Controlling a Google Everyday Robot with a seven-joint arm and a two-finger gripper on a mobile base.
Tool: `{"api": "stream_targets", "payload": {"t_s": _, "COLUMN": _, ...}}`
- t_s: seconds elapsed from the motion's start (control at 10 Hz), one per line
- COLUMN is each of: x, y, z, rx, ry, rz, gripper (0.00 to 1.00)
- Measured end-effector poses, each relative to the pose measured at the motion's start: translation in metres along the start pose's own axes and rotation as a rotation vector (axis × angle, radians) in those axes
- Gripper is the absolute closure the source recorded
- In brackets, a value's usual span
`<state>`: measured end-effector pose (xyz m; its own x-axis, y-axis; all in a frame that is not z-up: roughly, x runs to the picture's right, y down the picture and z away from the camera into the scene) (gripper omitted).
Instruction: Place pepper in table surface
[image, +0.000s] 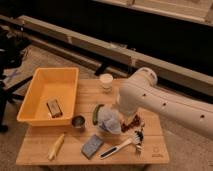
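A white robot arm reaches in from the right over a light wooden bench (90, 92). Its pincer (109, 122) hangs well above the bench's middle; I cannot tell whether it is clenched or released. The dark green pepper (95, 114) lies on the bench just left of the pincer, near a small metal cup (78, 121).
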<state>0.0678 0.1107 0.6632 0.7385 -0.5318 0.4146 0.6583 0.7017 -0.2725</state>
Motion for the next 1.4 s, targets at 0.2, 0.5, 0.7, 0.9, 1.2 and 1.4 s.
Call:
{"api": "stream_targets", "payload": {"t_s": 0.2, "x": 0.0, "y": 0.0, "z": 0.001, "rx": 0.004, "ry": -0.001, "rz": -0.012, "gripper": 0.35}}
{"api": "stream_targets", "payload": {"t_s": 0.5, "x": -0.004, "y": -0.037, "z": 0.008, "rx": 0.034, "ry": 0.003, "rz": -0.124, "gripper": 0.35}}
{"api": "stream_targets", "payload": {"t_s": 0.7, "x": -0.005, "y": -0.079, "z": 0.017, "rx": 0.04, "ry": 0.023, "rz": -0.216, "gripper": 0.35}}
{"api": "stream_targets", "payload": {"t_s": 0.9, "x": -0.002, "y": -0.109, "z": 0.026, "rx": 0.037, "ry": 0.055, "rz": -0.284, "gripper": 0.35}}
{"api": "stream_targets", "payload": {"t_s": 1.2, "x": -0.01, "y": -0.132, "z": 0.045, "rx": 0.029, "ry": 0.105, "rz": -0.361, "gripper": 0.35}}
{"api": "stream_targets", "payload": {"t_s": 1.4, "x": -0.024, "y": -0.148, "z": 0.062, "rx": 0.02, "ry": 0.118, "rz": -0.411, "gripper": 0.35}}
